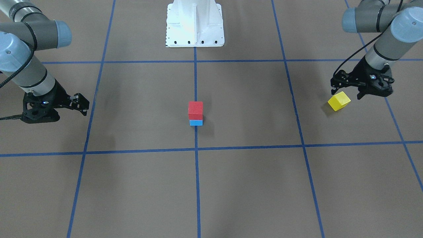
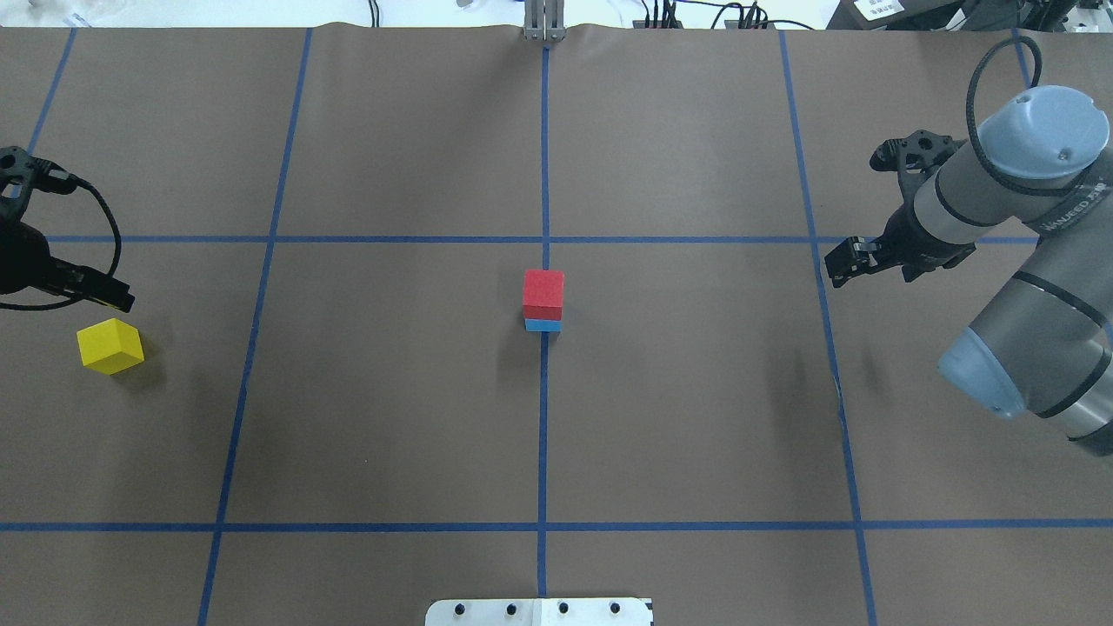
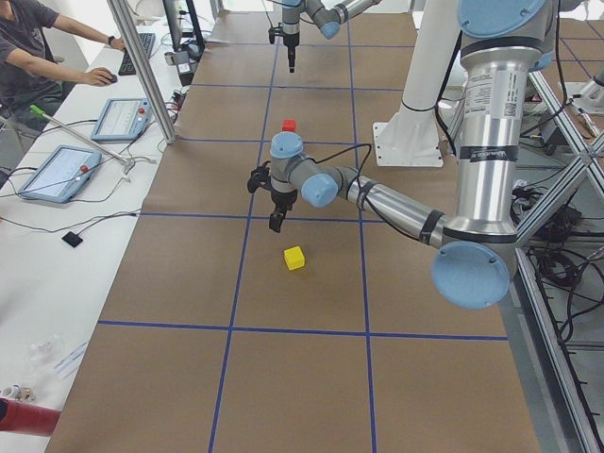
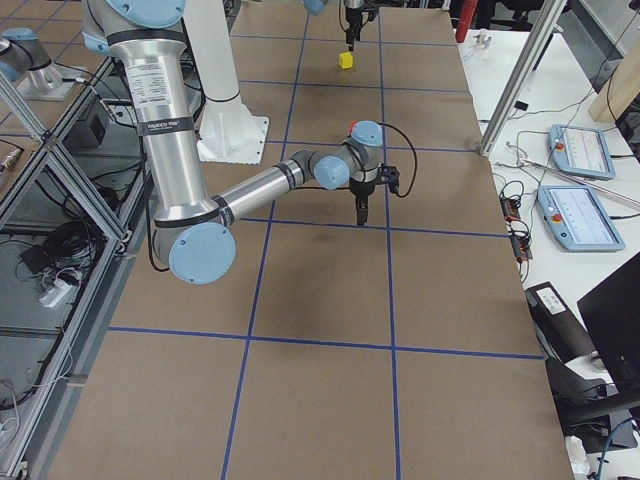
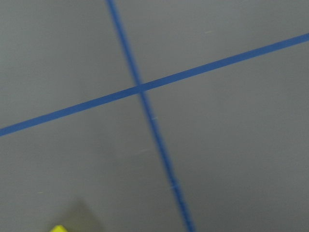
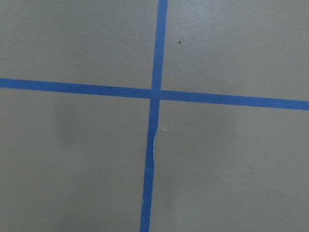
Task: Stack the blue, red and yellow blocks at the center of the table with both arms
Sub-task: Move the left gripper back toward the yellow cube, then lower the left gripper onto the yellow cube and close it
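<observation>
At the table's center, on the middle blue tape line, the red block [image 1: 195, 109] [image 2: 543, 291] sits on top of the blue block [image 1: 196, 122] [image 2: 543, 325]. The yellow block [image 1: 339, 101] [image 2: 110, 346] [image 3: 294, 258] lies alone on the table [image 2: 391, 409] at the robot's far left, turned at an angle to the grid. My left gripper [image 1: 345, 92] [image 2: 68, 233] hovers open just beyond it, fingers pointing down, holding nothing. The left wrist view catches only a yellow corner [image 5: 58, 228]. Out on the other side, my right gripper [image 1: 85, 106] [image 2: 861, 213] stands open and empty above a tape crossing.
The white pedestal base [image 1: 195, 26] [image 2: 539, 611] stands at the robot's edge of the table. In the exterior left view a seated person [image 3: 38, 57] is at a side bench with tablets [image 3: 57, 172] and a metal post [image 3: 142, 71].
</observation>
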{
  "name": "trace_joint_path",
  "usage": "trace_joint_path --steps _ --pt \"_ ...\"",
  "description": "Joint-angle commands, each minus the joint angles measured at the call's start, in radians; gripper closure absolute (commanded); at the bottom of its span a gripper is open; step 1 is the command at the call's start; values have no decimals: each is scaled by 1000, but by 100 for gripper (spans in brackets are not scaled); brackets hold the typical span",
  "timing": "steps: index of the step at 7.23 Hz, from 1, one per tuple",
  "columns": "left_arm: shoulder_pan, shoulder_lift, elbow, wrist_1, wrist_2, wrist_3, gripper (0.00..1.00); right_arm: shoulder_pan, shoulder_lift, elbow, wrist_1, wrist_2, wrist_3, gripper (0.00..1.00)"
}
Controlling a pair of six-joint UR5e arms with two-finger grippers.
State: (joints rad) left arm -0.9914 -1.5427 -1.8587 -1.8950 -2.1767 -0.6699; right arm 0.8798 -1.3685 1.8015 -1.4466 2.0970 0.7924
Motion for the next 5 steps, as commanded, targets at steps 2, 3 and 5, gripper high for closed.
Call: trace_joint_path --steps 2,3,5 --pt "-6 18 67 -35 -28 -397 0 -1 6 1 0 -2 -1 0" --pt "0 15 87 -58 -29 -475 0 -1 8 4 0 0 2 0" --pt "0 16 125 -88 -31 -543 0 -2 11 1 0 -2 2 0"
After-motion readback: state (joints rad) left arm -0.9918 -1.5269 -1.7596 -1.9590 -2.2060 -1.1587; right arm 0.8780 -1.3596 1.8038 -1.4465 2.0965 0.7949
